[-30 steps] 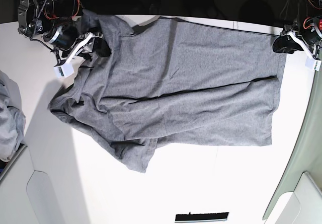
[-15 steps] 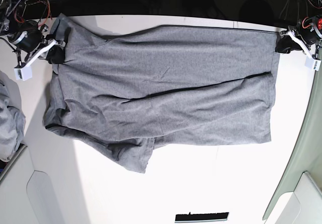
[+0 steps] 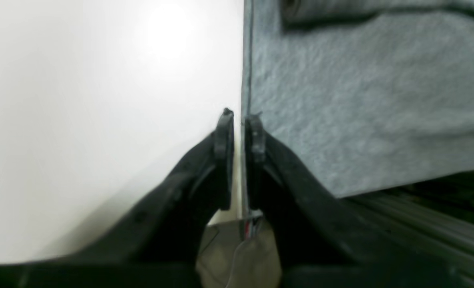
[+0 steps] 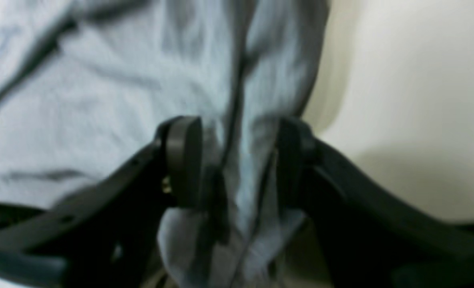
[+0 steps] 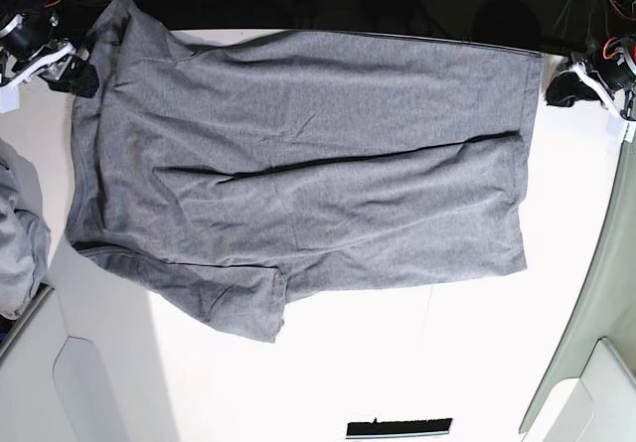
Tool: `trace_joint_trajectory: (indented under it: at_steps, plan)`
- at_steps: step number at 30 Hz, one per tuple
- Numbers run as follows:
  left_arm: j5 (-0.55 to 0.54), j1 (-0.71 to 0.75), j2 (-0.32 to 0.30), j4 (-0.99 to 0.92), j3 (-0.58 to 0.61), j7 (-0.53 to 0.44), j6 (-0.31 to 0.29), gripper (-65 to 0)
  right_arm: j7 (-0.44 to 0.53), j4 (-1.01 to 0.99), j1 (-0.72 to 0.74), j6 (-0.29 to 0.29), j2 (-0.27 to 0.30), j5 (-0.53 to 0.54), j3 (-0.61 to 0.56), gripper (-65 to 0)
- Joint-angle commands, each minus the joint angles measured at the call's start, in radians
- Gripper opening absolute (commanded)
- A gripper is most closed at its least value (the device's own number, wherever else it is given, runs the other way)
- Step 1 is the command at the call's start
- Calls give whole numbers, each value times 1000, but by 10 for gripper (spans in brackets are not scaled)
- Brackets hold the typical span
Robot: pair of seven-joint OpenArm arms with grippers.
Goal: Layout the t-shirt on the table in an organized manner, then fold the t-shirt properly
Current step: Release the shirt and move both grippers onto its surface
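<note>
Both claws were seen at the far corners of the table (image 5: 397, 363). In the base view, the t-shirt (image 5: 298, 164) was spread wide across the far half of the surface, a long crease running through its middle and one sleeve bunched toward the near side. The left gripper (image 5: 558, 82) sat at the hem corner, the right gripper (image 5: 75, 74) at the shoulder end. In the left wrist view, the left gripper (image 3: 239, 132) was nearly closed, its pads empty just beside the thin hem edge of the t-shirt (image 3: 361, 100). In the right wrist view, the right gripper (image 4: 239, 160) stood parted, with the t-shirt (image 4: 101, 100) lying below its empty pads. The soft, light knit was judged best taken at hems and seams.
</note>
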Motion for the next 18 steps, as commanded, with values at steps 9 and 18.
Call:
trace_joint_trajectory:
  at_steps: [9,18]
  plan:
    - [-125,-56,-103,122,-8,-14,-9,-526,31,19,200,8,15,-20,-21,-540]
    - [119,-297,-95,119,60,-195,53,-650,40,18,243,22,-14,-82,-306,-650]
